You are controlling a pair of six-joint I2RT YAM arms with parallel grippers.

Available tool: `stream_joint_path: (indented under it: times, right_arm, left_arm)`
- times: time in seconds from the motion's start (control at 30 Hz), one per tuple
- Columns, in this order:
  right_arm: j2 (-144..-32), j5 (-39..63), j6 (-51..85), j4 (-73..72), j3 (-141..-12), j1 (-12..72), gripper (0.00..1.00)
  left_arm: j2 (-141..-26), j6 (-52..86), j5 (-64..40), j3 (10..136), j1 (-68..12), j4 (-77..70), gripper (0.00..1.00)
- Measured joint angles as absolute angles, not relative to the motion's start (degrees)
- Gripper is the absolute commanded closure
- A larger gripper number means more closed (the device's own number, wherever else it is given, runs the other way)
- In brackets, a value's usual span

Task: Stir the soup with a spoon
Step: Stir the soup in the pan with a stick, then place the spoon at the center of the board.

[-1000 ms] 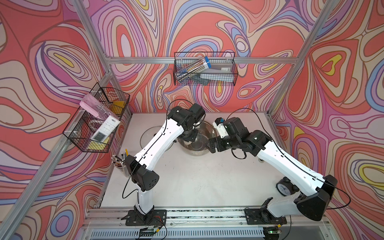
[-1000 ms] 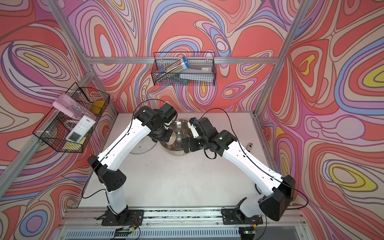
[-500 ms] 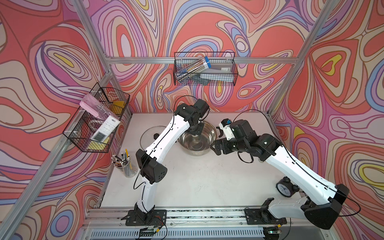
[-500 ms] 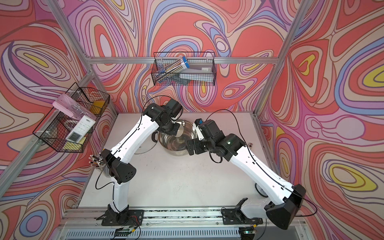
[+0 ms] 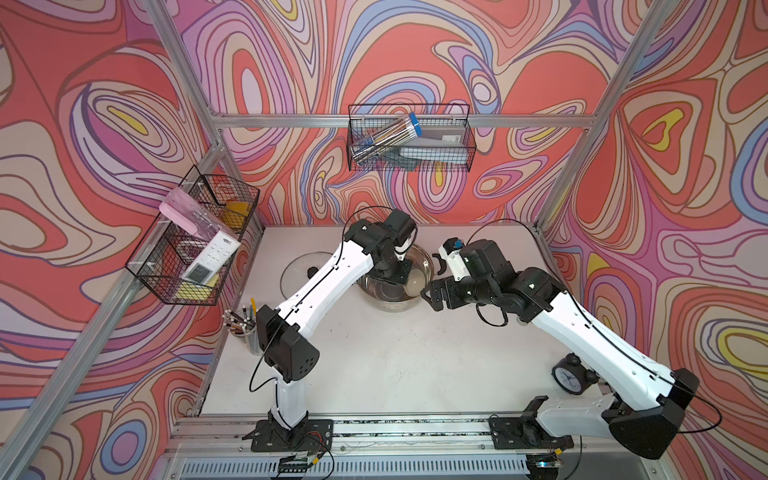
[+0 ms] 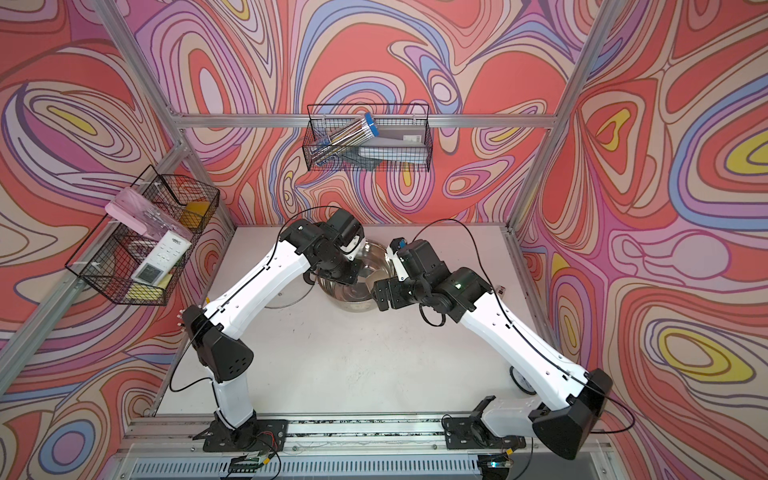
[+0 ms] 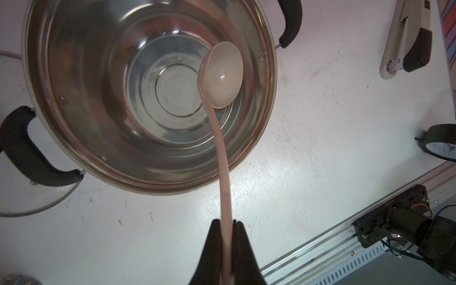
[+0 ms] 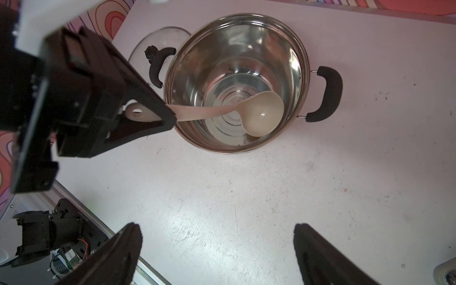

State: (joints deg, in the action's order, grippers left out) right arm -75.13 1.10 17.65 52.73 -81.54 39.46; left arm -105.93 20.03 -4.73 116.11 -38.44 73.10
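A steel pot with black side handles stands at the back middle of the table. My left gripper is shut on the slim handle of the cream spoon. The spoon's round bowl hangs inside the pot, close to its wall. The pot's ringed bottom shows; I cannot tell whether soup is in it. My right gripper is open and holds nothing. It hovers over bare table beside the pot, on the pot's right. Both top views show the left gripper above the pot.
A glass lid lies flat left of the pot. A cup of pens stands by the left wall, a black alarm clock at the right edge, a stapler beyond the pot. Wire baskets hang on the walls.
My left arm has swung rightward over the pot, carrying the spoon's bowl toward the right wall. My right gripper has drawn back slightly to the right and stays open.
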Motion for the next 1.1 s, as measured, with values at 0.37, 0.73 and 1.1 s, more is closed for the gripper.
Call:
stream_joint_path:
  times: [0.37, 0.73, 1.1]
  right_arm:
    - [-75.16, 2.26, 17.74, 51.94, -81.54, 39.48, 0.02]
    - [-74.24, 2.02, 18.87, 51.86, -81.52, 39.48, 0.02]
    - [-66.35, -5.65, 20.86, 52.25, -81.52, 39.48, 0.02]
  left_arm:
    - [-95.57, 22.96, 2.98, 108.07, -38.44, 78.87, 1.0]
    - [-94.96, 23.0, 5.5, 114.28, -38.44, 79.0, 1.0]
    - [-77.69, 33.26, -17.41, 97.84, -38.46, 57.78, 1.0]
